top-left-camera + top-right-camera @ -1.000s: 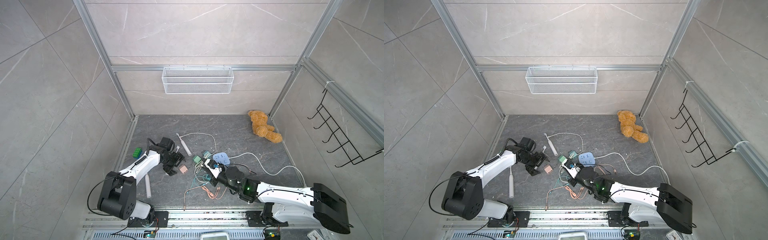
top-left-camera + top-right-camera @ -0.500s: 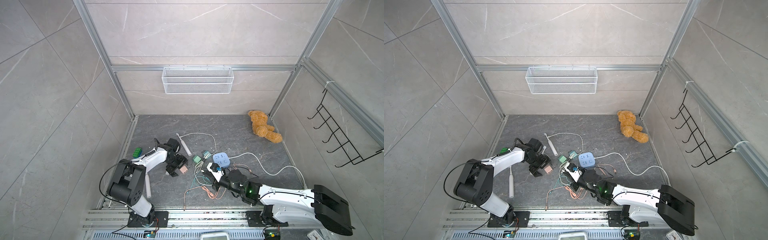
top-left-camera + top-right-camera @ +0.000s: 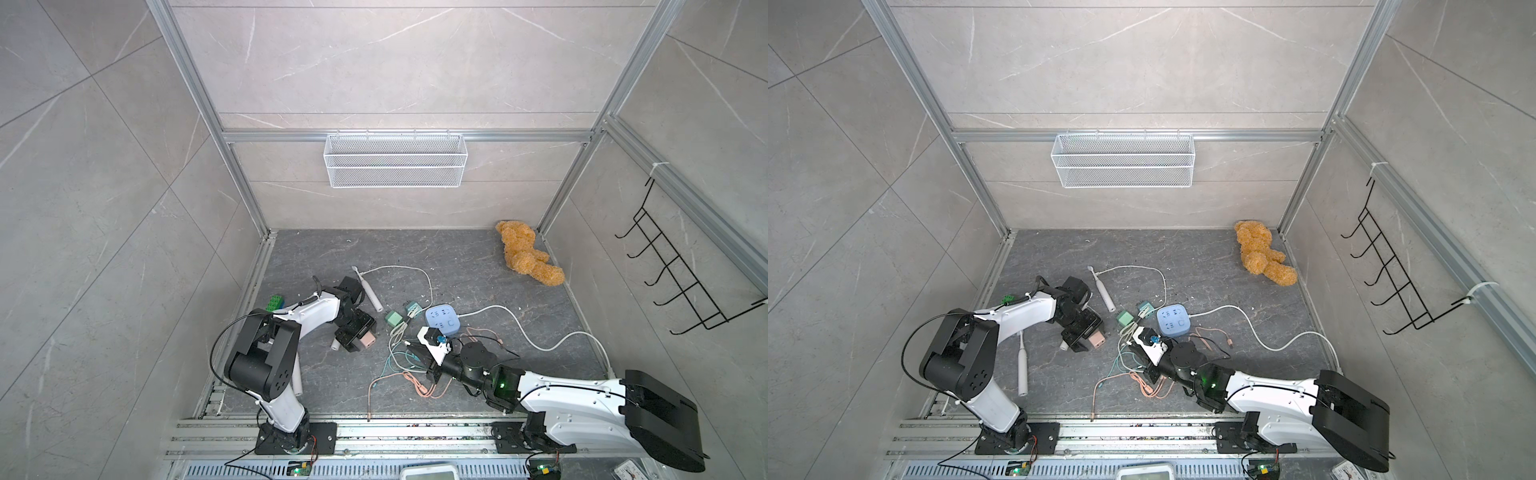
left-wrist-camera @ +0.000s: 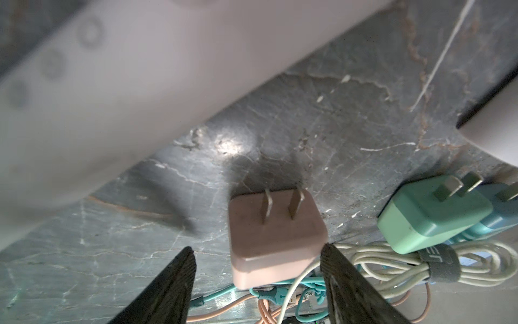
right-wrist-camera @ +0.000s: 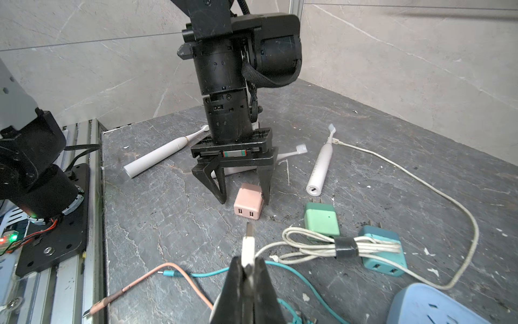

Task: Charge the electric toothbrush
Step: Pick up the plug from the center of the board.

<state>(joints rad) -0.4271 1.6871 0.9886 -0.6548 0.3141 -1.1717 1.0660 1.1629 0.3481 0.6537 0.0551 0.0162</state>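
Grey stone worktop (image 3: 457,257) | left gripper (image 5: 244,200) had dropped astride pink adapter (image 5: 248,206), jaws narrowing, one side still clear | right gripper (image 5: 248,263) pinched white USB plug (image 5: 249,241) | electric toothbrush (image 5: 321,168) lay near adapter, port empty | adapter grasp looked imminent

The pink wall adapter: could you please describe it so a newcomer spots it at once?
On the dark floor, find the left arm's black fingers pointing down. Between them sits a cube-shaped wall adapter, the only pink one; its neighbours are green and teal.
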